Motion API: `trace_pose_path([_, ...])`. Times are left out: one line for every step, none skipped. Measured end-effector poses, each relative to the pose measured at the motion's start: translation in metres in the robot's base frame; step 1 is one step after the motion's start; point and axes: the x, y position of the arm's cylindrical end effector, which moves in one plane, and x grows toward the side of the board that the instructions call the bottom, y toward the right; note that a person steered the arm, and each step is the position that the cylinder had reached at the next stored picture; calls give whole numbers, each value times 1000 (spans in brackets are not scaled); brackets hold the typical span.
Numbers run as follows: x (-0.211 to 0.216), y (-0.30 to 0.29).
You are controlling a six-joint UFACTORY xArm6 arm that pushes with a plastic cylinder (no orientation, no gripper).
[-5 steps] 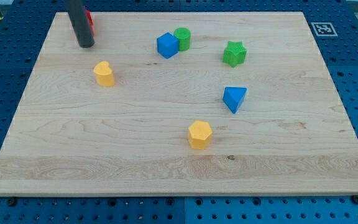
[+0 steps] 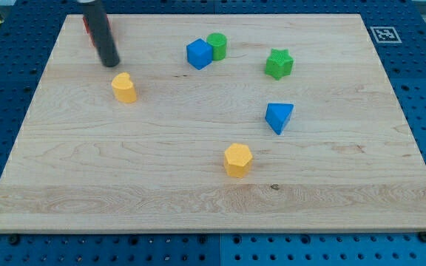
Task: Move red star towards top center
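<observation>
The red star (image 2: pixel 88 26) sits near the board's top left corner and is mostly hidden behind the dark rod; only red slivers show on either side of it. My tip (image 2: pixel 110 63) rests on the board just below and to the right of the red star, and a little above the yellow block (image 2: pixel 124 87).
A blue cube (image 2: pixel 198 54) touches a green cylinder (image 2: pixel 217 46) at the top centre. A green star (image 2: pixel 279 63) lies to their right. A blue triangular block (image 2: pixel 278 117) and a yellow hexagonal block (image 2: pixel 237 159) lie lower down. The board's top edge (image 2: pixel 220 14) is close above the red star.
My tip has slid down and slightly right, toward the yellow block. The rod now covers more of the red star, which shows no clear shift.
</observation>
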Motion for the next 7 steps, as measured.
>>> trace_pose_path([-1, 44])
trace_pose_path([-1, 66])
trace_pose_path([-1, 67])
trace_pose_path([-1, 67])
trace_pose_path([-1, 16])
trace_pose_path([-3, -62])
trace_pose_path([-56, -125])
